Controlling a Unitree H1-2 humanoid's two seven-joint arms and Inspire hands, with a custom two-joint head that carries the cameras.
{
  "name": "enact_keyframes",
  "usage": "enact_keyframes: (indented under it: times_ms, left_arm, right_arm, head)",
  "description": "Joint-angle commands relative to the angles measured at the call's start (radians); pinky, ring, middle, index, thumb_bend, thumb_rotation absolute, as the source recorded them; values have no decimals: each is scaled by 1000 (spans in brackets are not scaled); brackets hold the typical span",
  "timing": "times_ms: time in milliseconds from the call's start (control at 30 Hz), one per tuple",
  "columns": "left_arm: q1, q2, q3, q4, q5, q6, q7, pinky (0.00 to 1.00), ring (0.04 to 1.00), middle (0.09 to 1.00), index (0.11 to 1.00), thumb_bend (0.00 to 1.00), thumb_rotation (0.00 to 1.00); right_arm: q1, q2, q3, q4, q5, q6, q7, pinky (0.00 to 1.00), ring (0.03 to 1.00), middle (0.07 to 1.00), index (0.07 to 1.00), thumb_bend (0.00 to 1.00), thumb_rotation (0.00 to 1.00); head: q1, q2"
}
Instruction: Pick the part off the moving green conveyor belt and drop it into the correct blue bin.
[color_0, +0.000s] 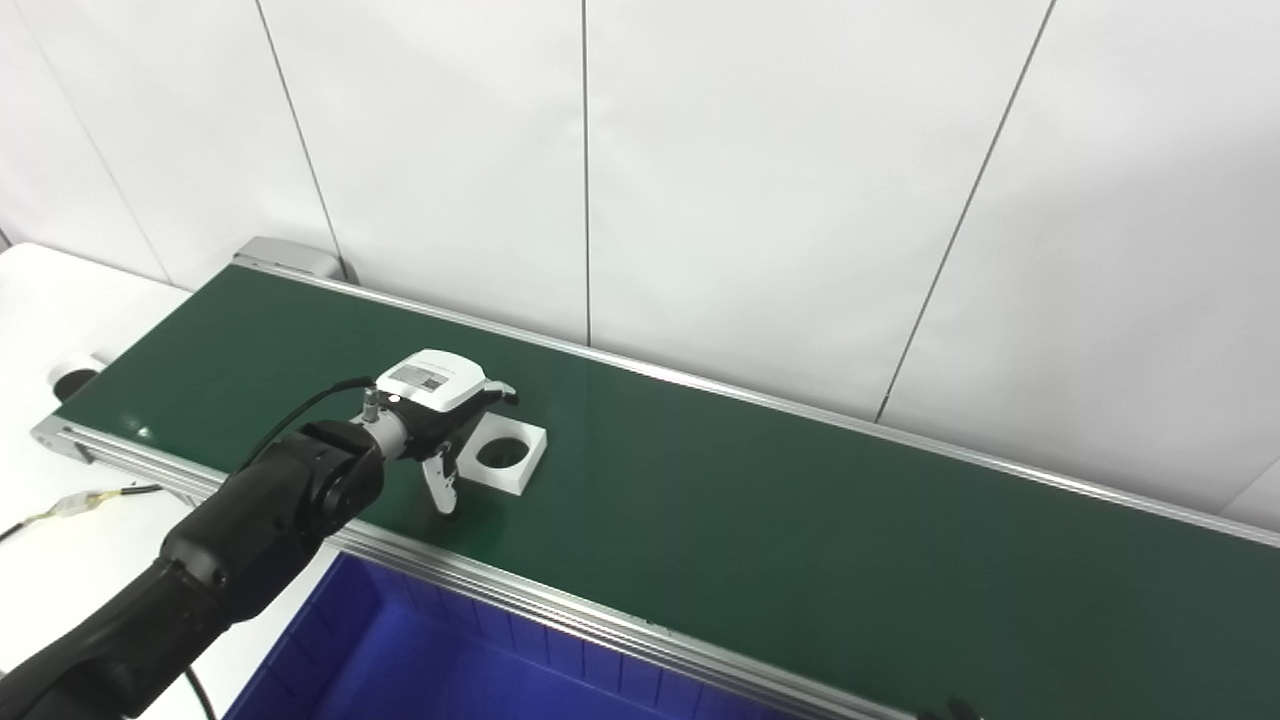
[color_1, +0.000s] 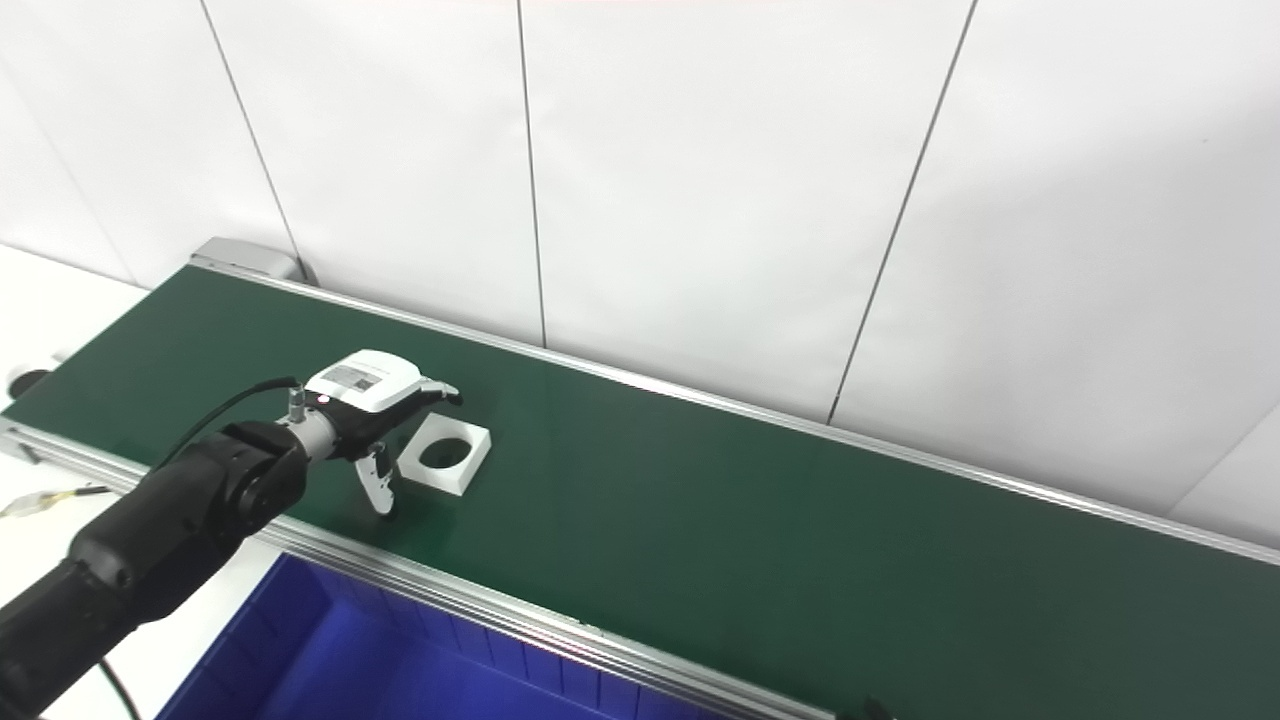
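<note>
A white square part (color_0: 505, 456) with a round hole lies flat on the green conveyor belt (color_0: 750, 520), towards its left end. My left hand (color_0: 440, 405) hovers over the belt right beside the part's left edge, fingers spread and thumb pointing down; it is open and holds nothing. Its fingers reach just over the part's far-left corner, and whether they touch it I cannot tell. My right hand is out of view, except for a dark tip at the bottom edge (color_0: 960, 708).
A blue bin (color_0: 400, 660) sits below the belt's near aluminium rail (color_0: 560, 600). A white table (color_0: 60, 300) with a cable (color_0: 80, 503) lies to the left. White wall panels stand right behind the belt.
</note>
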Motion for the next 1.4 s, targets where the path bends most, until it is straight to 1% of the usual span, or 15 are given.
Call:
enact_keyframes:
  times_ms: [0, 100, 133, 167, 233, 367, 500, 567, 700, 800, 900, 1033, 1200, 1267, 1367]
  left_arm:
    - [-50, 17, 1, -9, 11, 10, 33, 661, 810, 874, 833, 958, 0]
    - [-64, 5, -5, 6, -10, 33, 11, 746, 844, 896, 855, 926, 0]
    - [-72, -1, -11, 16, -9, 43, 4, 748, 845, 897, 856, 925, 0]
    - [-78, -4, -16, 22, -9, 49, 0, 785, 861, 898, 856, 917, 0]
    - [-91, -13, -27, 45, -11, 53, -2, 811, 878, 903, 855, 907, 0]
    - [-112, -30, -50, 78, -6, 65, -1, 792, 855, 887, 840, 906, 12]
    - [-132, -52, -60, 148, -32, 46, 42, 778, 816, 837, 812, 898, 14]
    - [-143, -56, -78, 168, -26, 47, 50, 764, 792, 822, 798, 888, 29]
    - [-161, -58, -111, 178, -29, 58, 44, 799, 819, 851, 816, 890, 58]
    - [-172, -63, -121, 169, -43, 59, 35, 793, 833, 862, 825, 917, 57]
    - [-180, -68, -127, 149, -52, 73, 9, 768, 810, 855, 840, 933, 68]
    - [-177, -70, -136, 122, -78, 67, -18, 747, 789, 832, 846, 965, 60]
    - [-157, -67, -146, 29, -99, 78, -75, 748, 791, 829, 862, 994, 93]
    - [-149, -63, -146, -17, -101, 83, -95, 713, 752, 790, 864, 993, 119]
    - [-140, -59, -143, -68, -98, 88, -112, 692, 729, 769, 862, 990, 130]
  right_arm:
    - [0, 3, 6, -27, 0, -53, 10, 651, 778, 837, 909, 433, 883]
    - [0, 4, 6, -27, 4, -54, 10, 647, 777, 837, 906, 444, 879]
    - [0, 3, 6, -26, 3, -55, 10, 647, 777, 837, 906, 444, 879]
    - [0, 3, 7, -26, 2, -55, 9, 648, 775, 836, 905, 451, 880]
    - [1, 4, 8, -26, 0, -56, 8, 648, 774, 834, 905, 448, 880]
    - [4, 7, 9, -27, -5, -58, 5, 645, 771, 832, 904, 440, 876]
    - [6, 9, 10, -27, -6, -58, 5, 646, 773, 833, 906, 447, 879]
    - [8, 11, 11, -29, -7, -58, 4, 645, 775, 834, 907, 448, 885]
    - [8, 14, 13, -25, -5, -59, 2, 644, 775, 833, 907, 441, 872]
    - [9, 20, 15, -26, -3, -56, 2, 643, 777, 833, 906, 431, 864]
    - [9, 23, 18, -25, -6, -59, 0, 639, 777, 829, 905, 442, 868]
    - [11, 25, 21, -24, -3, -62, -1, 641, 778, 829, 905, 444, 868]
    - [11, 23, 23, -24, -19, -62, -6, 635, 773, 832, 907, 457, 885]
    - [10, 23, 23, -24, -18, -62, -5, 631, 770, 831, 905, 462, 881]
    - [8, 23, 22, -25, -21, -60, -5, 630, 769, 830, 905, 464, 883]
  head:
    - [-1, 0]
    - [-1, 1]
    - [-2, 0]
    - [-2, 0]
    - [-5, 0]
    - [-7, -2]
    - [-10, -1]
    - [-10, 0]
    - [-12, -2]
    - [-16, -1]
    - [-22, 1]
    - [-30, 3]
    - [-42, 5]
    - [-45, 5]
    - [-46, 6]
